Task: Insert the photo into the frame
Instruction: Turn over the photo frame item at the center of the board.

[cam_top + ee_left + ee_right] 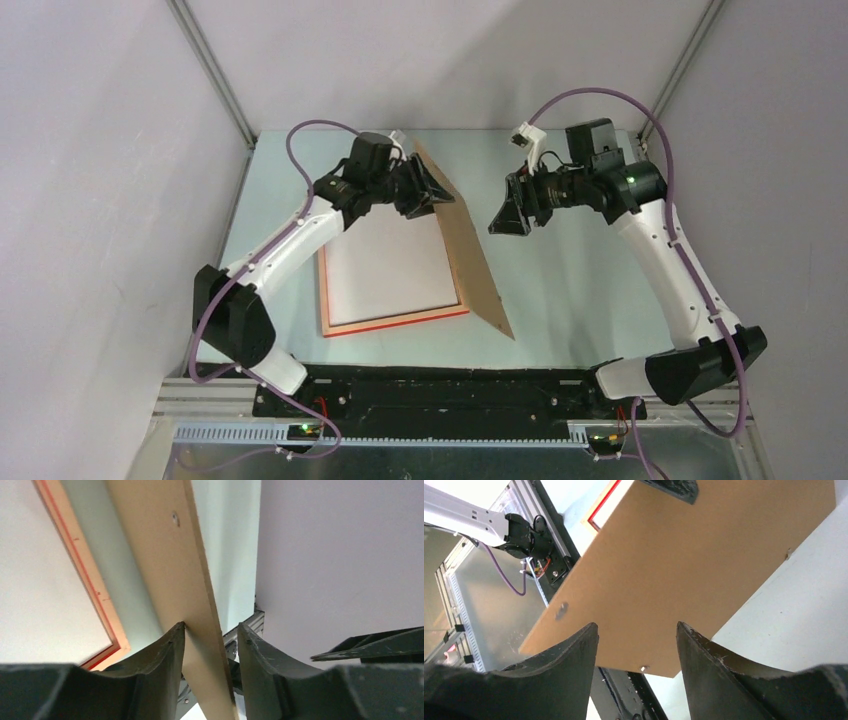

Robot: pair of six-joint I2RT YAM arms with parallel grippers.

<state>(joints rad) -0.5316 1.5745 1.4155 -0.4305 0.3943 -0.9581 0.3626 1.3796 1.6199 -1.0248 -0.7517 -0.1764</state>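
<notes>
Your left fingers straddle the far end of the brown backing board, up at 12 o'clock from the frame. In the left wrist view, one finger lies against the board's broad face. The other stands just clear of the opposite side, with a sliver of background showing between them. The fingers are around the board but apart, not clamped on it.

The board stands on one long edge on the bench and leans. It runs from 12 o'clock down towards 5 o'clock along the frame's 3 o'clock side, and its lower edge sits just beside that rim.

Your right fingers hang at 3 o'clock from the board's far end, near it but apart. They are spread wide with nothing between them. Their own camera looks past both fingertips at the board's plain brown face, where small metal tabs dot the edges.

The frame lies flat on the bench, left of centre, with pale wood-coloured edges upward and a red line along its 6 o'clock and 9 o'clock sides. The photo lies inside it and fills the opening. Only a blank white side shows, so you cannot see any print from here.
</notes>
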